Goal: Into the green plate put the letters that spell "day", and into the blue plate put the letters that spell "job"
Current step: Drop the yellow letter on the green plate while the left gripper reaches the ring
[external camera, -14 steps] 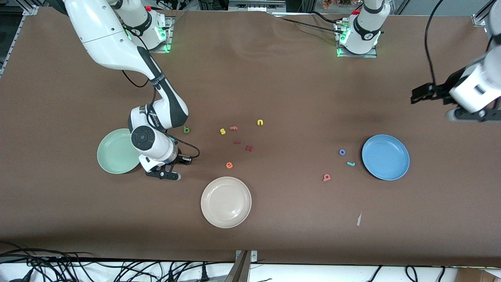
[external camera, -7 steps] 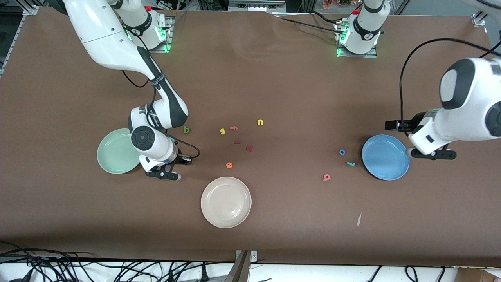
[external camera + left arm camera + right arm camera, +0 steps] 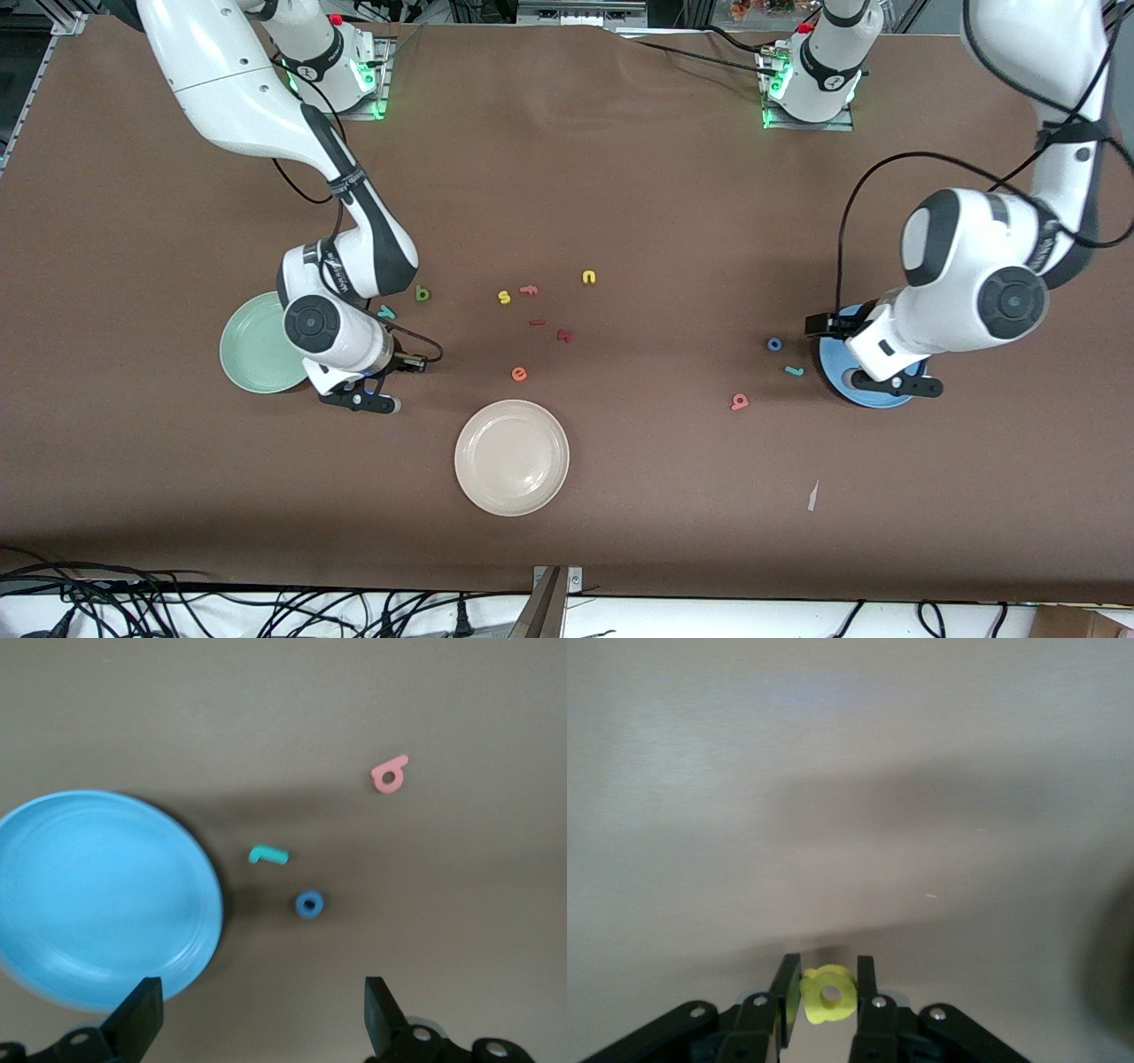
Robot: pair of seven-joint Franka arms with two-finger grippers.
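Observation:
My right gripper [image 3: 361, 400] hangs low beside the green plate [image 3: 252, 350], shut on the yellow "a" [image 3: 830, 994]. The teal "y" [image 3: 386, 312] and the dark green letter [image 3: 423, 293] lie on the table just past that arm's wrist. My left gripper [image 3: 895, 384] is open and empty over the rim of the blue plate [image 3: 833, 353], which the arm mostly covers. In the left wrist view the blue plate [image 3: 97, 895] lies beside the teal "j" [image 3: 267, 855], the blue "o" [image 3: 309, 904] and the salmon letter [image 3: 389, 774]. The left gripper [image 3: 261, 1010] holds nothing.
A cream plate [image 3: 512, 456] sits near the front edge. Loose letters lie mid-table: yellow "s" [image 3: 504, 297], pink "f" [image 3: 529, 289], yellow "n" [image 3: 589, 277], orange "e" [image 3: 519, 374] and two dark red pieces [image 3: 564, 335]. A white scrap [image 3: 812, 496] lies near the front.
The left arm has swung in from the table's end and now hangs over the blue plate. The right gripper has shifted slightly toward the green plate, uncovering the teal "y".

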